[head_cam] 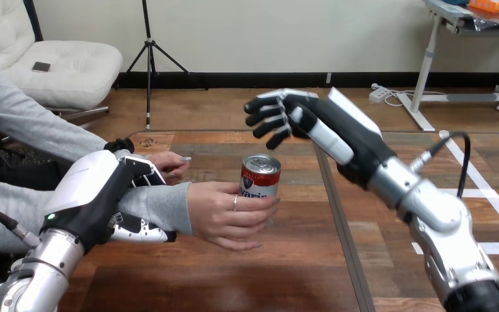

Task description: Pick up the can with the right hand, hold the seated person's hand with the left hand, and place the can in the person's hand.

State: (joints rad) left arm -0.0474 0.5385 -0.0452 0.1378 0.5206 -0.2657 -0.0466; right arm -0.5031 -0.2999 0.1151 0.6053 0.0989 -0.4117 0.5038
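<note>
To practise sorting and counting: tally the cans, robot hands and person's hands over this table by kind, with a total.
Cans: 1 (can)
Robot hands: 2 (left hand, right hand)
Person's hands: 2 (hand holding the can, hand behind the left hand)
Total: 5

black-white left hand (101, 188), right hand (292, 110); silver forearms (436, 220)

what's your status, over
left hand curled round person's forearm. right hand open, above can. can in person's hand. nothing between right hand and can.
</note>
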